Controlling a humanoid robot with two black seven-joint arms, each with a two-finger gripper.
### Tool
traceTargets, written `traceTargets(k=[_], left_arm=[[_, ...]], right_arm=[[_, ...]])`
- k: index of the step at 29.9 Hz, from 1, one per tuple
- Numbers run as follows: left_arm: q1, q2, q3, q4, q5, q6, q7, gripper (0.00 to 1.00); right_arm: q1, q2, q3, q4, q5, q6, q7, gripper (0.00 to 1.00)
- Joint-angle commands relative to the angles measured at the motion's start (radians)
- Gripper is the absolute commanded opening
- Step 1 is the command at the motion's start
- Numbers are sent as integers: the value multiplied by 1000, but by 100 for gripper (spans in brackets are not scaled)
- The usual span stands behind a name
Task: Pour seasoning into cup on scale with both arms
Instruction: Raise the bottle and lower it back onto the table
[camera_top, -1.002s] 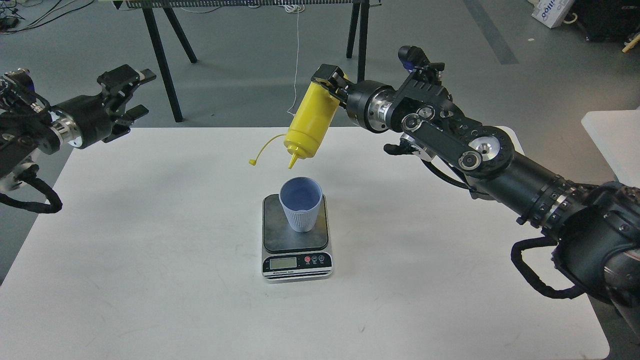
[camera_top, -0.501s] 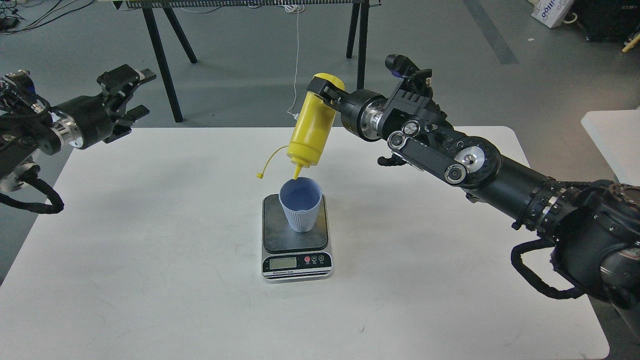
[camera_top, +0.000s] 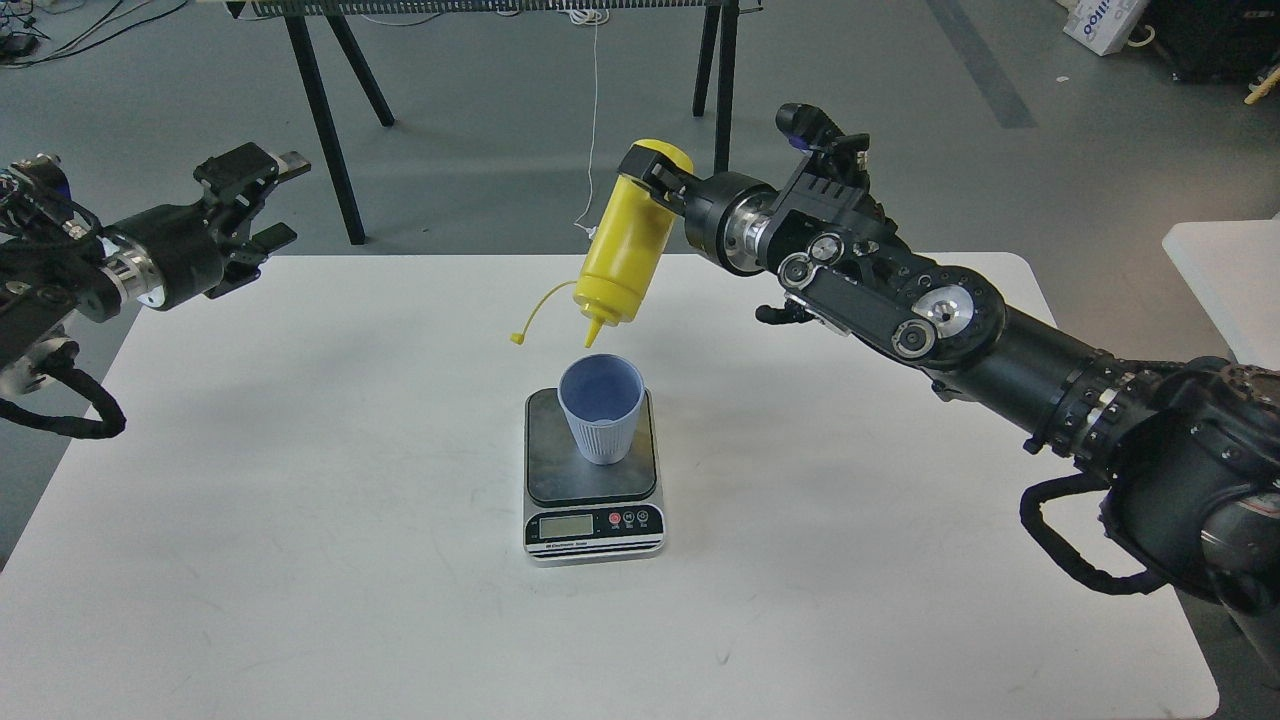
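The light-blue ribbed cup stands upright on the dark plate of the silver scale in the middle of the white table. My right gripper is shut on the yellow seasoning bottle, which hangs upside down and slightly tilted, its nozzle tip just above the cup's far rim. The cap strap dangles to the left. My left gripper is open and empty, raised above the table's far left corner, far from the cup.
The white table reaches the frame's near edge. Black stand legs rise on the floor behind it. A second white surface shows at the right edge. My right arm spans the table's right side.
The bottle shifted slightly toward the cup, then back a little. My left gripper drifted a little lower.
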Motion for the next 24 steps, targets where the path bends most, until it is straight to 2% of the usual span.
traceTargets(k=[1,5,8,10,13,16,23,24], left_arm=[[-2,1,-1,0,1,0,0,99],[-5,1,-2,-5,1,0,0,99],[-8,1,-2,-6,1,0,0,99],[-12,0,-1,-6,2,0,0,99],[-14,-3,-1,-8,2,0,0,99],[-14,-8,-1,-9,4,0,0,99],[-12,-17,-1,-9,4,0,0,99],[-11,-18,1,-9,4,0,0,99]], right_arm=[[-1,0,162,-9,116,-1,-34,7],[-4,-6,326,-10,342,1,-85,7],[-30,-101,473,-13,606,5,-159,7],[-92,-158,530,-15,819,10,-191,7],[-238,-264,575,-9,1091,48,-196,7],[-417,-322,613,-1,1277,151,-197,7],[-723,-339,649,-1,1383,457,-202,8],[-749,-338,649,-1,1386,476,-202,8]])
